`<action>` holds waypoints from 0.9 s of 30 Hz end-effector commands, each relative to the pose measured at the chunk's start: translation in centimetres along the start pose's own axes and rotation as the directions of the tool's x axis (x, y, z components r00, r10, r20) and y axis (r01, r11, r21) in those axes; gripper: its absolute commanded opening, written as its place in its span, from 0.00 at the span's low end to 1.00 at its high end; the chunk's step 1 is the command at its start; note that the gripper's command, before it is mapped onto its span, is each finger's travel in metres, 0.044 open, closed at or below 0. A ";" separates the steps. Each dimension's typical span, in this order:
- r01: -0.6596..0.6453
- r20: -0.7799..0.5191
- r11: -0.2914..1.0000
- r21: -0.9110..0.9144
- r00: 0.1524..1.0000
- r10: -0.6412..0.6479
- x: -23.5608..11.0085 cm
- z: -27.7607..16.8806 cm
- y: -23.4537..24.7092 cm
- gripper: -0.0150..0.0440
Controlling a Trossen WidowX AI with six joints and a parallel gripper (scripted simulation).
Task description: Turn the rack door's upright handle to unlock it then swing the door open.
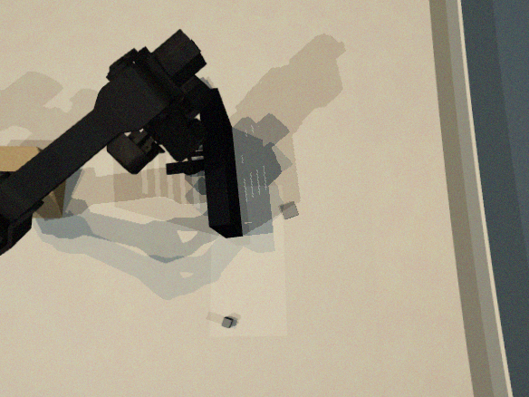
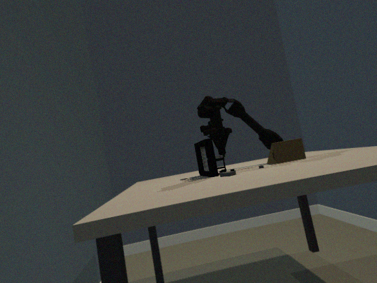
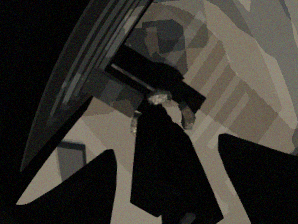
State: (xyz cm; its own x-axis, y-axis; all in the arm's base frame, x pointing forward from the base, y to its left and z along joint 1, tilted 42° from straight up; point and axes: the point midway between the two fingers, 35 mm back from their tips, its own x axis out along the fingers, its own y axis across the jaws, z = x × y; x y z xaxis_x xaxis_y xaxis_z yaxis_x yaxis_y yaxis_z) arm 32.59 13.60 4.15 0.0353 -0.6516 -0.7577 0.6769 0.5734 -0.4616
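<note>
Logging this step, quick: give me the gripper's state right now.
Gripper: open partway, with fingers apart; whether it touches the handle cannot be told.
</note>
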 end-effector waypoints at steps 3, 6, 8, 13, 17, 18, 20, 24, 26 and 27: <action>0.003 0.001 0.875 0.484 1.000 -0.004 0.1 0.0 0.0 0.73; 0.003 0.001 0.794 0.608 1.000 -0.005 0.1 0.0 0.0 0.73; 0.002 0.002 0.730 0.684 1.000 -0.005 0.1 0.0 -0.1 0.73; 0.002 0.002 0.640 0.768 1.000 -0.005 0.1 0.0 -0.1 0.73; 0.002 0.002 0.640 0.768 1.000 -0.005 0.1 0.0 -0.1 0.73; 0.002 0.002 0.640 0.768 1.000 -0.005 0.1 0.0 -0.1 0.73; 0.002 0.002 0.640 0.768 1.000 -0.005 0.1 0.0 -0.1 0.73; 0.002 0.002 0.640 0.768 1.000 -0.005 0.1 0.0 -0.1 0.73; 0.002 0.002 0.640 0.768 1.000 -0.005 0.1 0.0 -0.1 0.64; 0.002 0.002 0.640 0.768 1.000 -0.005 0.1 0.0 -0.1 0.60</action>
State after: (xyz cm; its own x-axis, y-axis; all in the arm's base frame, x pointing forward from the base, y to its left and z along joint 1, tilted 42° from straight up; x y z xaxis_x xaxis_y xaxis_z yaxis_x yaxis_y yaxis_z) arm 32.58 13.59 4.15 0.0350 -0.6519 -0.7575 0.9987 -0.0054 0.0508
